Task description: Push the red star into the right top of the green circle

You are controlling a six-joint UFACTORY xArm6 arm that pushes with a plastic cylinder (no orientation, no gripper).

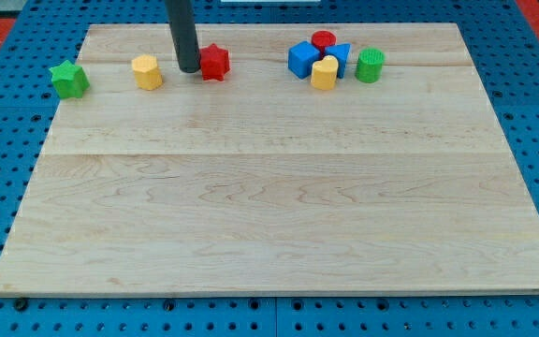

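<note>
The red star point(215, 62) lies near the view's top, left of centre, on the wooden board point(279, 206). My tip point(188, 70) stands just left of it, touching or almost touching its left side. The green circle point(370, 65) is a short cylinder at the view's top right, well to the right of the star. Between them sits a tight cluster: a blue block point(301, 59), a red cylinder point(323, 40), a second blue block point(340, 56) and a yellow block point(325, 73). The cluster's right side lies close to the green circle.
A yellow block point(146, 71) lies left of my tip. A green star point(68, 79) sits at the board's left edge. The board rests on a blue grid surface point(7, 140).
</note>
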